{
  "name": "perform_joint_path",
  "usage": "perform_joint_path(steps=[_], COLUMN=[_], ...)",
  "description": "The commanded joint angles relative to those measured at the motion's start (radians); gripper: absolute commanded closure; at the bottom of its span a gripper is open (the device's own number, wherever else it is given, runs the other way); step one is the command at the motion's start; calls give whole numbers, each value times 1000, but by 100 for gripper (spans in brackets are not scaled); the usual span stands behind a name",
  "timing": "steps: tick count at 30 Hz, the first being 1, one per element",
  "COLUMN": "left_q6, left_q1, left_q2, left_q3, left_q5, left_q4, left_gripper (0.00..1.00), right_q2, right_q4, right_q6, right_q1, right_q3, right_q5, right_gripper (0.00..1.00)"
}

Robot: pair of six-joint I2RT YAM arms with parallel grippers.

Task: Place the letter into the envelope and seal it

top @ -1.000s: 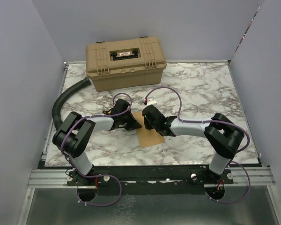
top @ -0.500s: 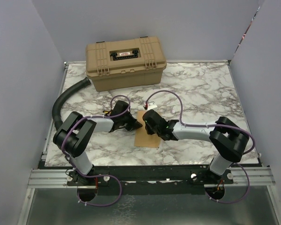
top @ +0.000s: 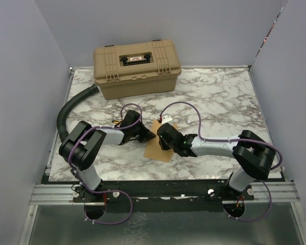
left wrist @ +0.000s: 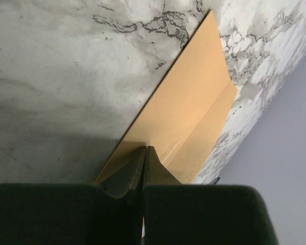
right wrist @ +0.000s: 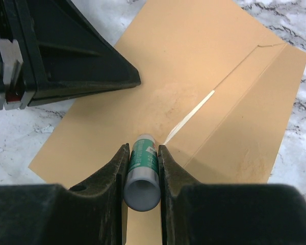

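Note:
The kraft-brown envelope lies flat on the marble table between the two arms, flap folded over. It also shows in the left wrist view and the right wrist view. My left gripper is shut, its tips resting on the envelope's near edge; it shows in the right wrist view. My right gripper is shut on a green-and-white glue stick, whose tip touches the envelope beside the flap's edge. A thin pale sliver shows along the flap's seam. The letter is hidden.
A big tan plastic case stands at the back left of the table. A black corrugated hose curves along the left side. Grey walls close the left, right and back.
The right forearm and its gripper have shifted nearer with the glue stick. The envelope has turned slightly on the table. The left gripper has stayed put.

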Motion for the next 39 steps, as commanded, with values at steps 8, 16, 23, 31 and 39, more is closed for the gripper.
perform_joint_path(steps=[8,16,23,31,39], left_q6=[457,442,416,423,447], left_q1=[-4,-4,-5,-4,-4], left_q2=[189,178,197,206,222], left_q3=[-7,-29,-28,-28,-30], left_q5=[-206,-213,-206,-198,-185], left_q4=[-280,-275,-270,-265,-257], left_gripper=[100,100,100,100,100], right_q2=[141,109,95,46,81], right_q4=[-31,-52,-31,-58,-44], right_q6=[2,7,-80,-67,-81], right_q1=[-50,-93,-30,-22,-139], right_q3=[40,20,11,-32,-26], right_q5=[13,1,-62,-65,-66], right_gripper=[99,99,99,99,99])
